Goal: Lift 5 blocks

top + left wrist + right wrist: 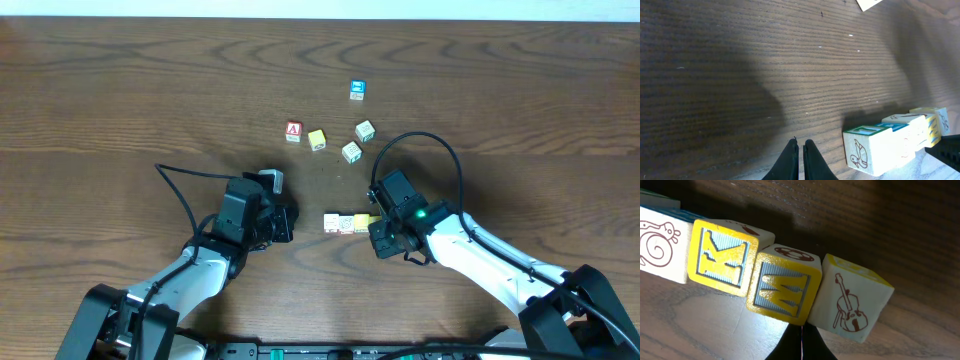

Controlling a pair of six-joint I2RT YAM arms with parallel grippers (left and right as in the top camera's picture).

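Since the left fingers (791, 161) and right fingers (790, 350) are both closed on nothing, we judge the row of blocks (345, 222), resting on the counter (120, 90) between them, awaits squeezing endwise before lifting.

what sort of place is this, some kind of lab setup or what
Most likely a robot lab or test bench. A left arm and a right arm with trailing cables sit at a wood-grain table, and small alphabet blocks lie on it as practice objects.
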